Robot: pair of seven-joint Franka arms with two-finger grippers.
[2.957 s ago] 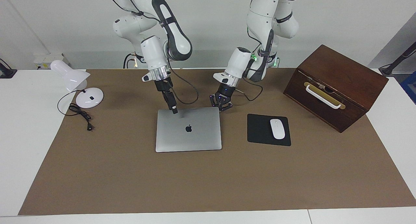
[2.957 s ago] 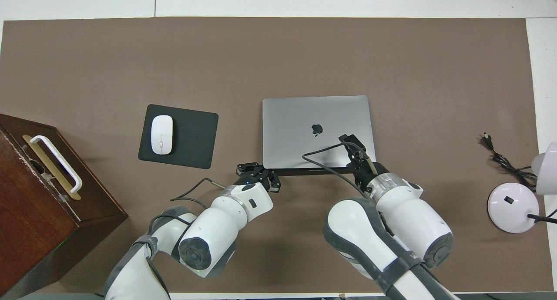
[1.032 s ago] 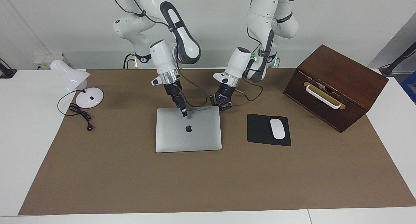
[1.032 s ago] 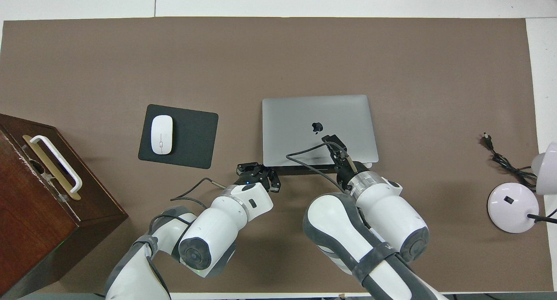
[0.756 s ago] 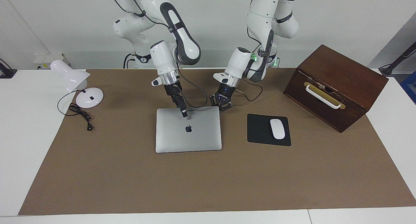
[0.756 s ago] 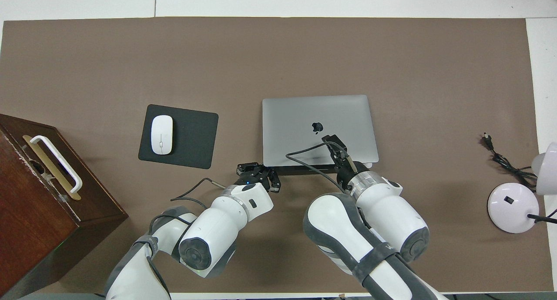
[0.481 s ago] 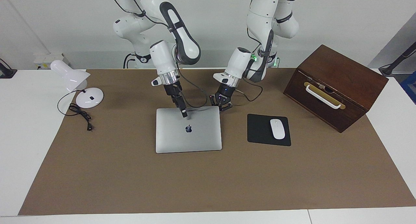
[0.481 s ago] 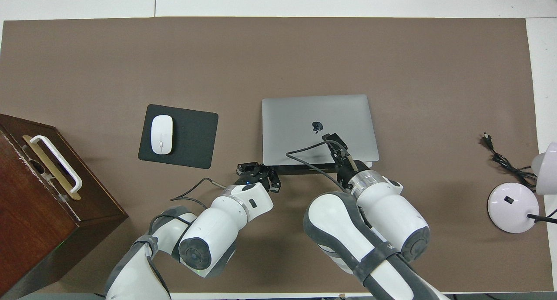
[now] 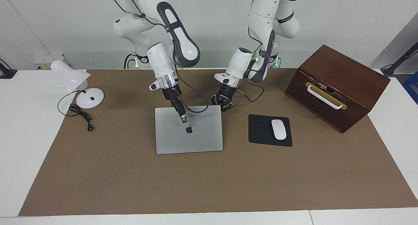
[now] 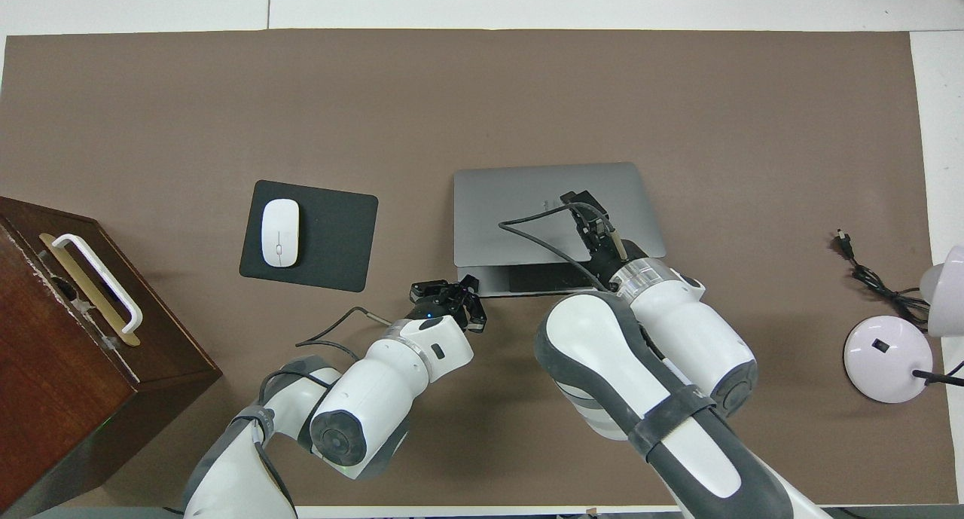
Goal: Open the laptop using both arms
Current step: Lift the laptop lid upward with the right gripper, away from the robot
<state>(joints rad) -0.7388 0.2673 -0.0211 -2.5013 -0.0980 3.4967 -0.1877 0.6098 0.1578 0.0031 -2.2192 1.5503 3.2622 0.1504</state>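
Your right gripper (image 9: pixel 183 119) rests on the laptop (image 9: pixel 189 138) lid, which tilts up from its base at mid-table; its fingers cannot be read. Your left gripper (image 9: pixel 223 106), fingers spread, sits at the laptop's corner nearest the mouse pad (image 9: pixel 263 133).

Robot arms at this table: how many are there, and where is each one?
2. The right arm reaches over the laptop lid; the left arm reaches down at the laptop's corner nearest the mouse pad.
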